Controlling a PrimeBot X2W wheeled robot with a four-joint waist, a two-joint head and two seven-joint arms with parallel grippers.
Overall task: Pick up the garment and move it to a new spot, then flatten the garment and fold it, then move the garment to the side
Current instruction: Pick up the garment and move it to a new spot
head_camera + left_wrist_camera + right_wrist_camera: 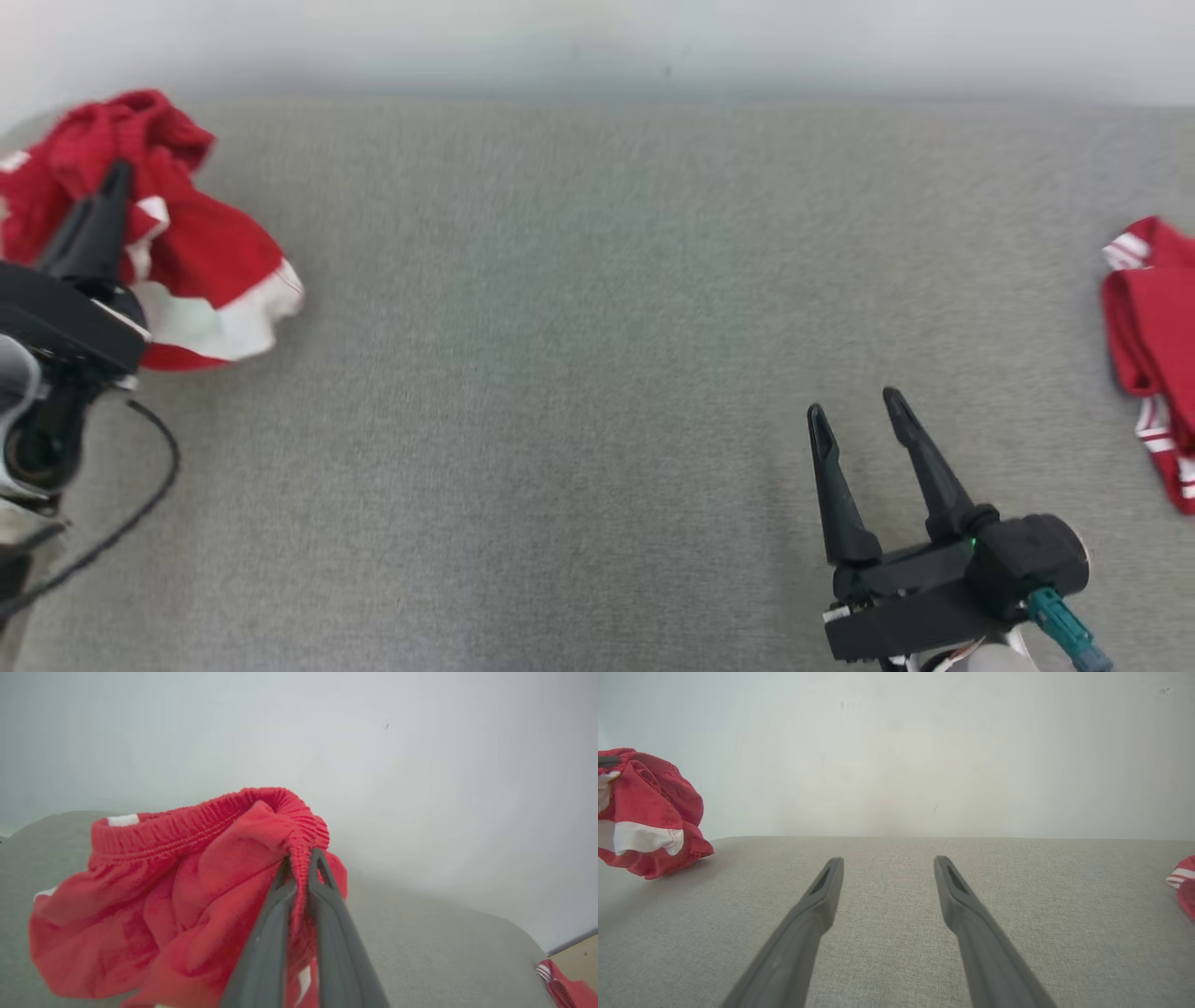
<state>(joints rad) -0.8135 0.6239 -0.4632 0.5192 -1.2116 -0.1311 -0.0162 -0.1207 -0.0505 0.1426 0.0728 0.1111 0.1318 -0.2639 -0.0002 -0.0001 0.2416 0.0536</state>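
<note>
Grey cloth surface [560,373] is running up to a pale wall [597,47], w/ the red garment [205,252] held up bunched at its far left edge. L gripper [302,861] is pinching the garment, fingers nearly together w/ only a ridge of the elastic waistband [196,821] between the tips. The rest of the fabric is hanging and slumping off to the left of that wrist view. Can't tell if the lowest folds are touching the cloth surface or hanging just clear; the right wrist view is showing a shadow under them. No clear long axis atm since it's a wad. The waistband is giving the only line, curving away from the pinch pt. Key relation: the bare middle of the surface is lying to the robot's right of the garment, so the carry looks like it's going rightward and inward. L arm is obv the nearer one, being on the garment already. R gripper [854,403] is hovering w/ fingers spread wide and holding nothing, over bare surface at lower right, well apart from the garment. It's sitting nearer to a second red garment [1153,317] w/ white stripes at the far right edge. Neither garment is sitting inside anything; one is held up in the L gripper, the other is on the open surface.
</note>
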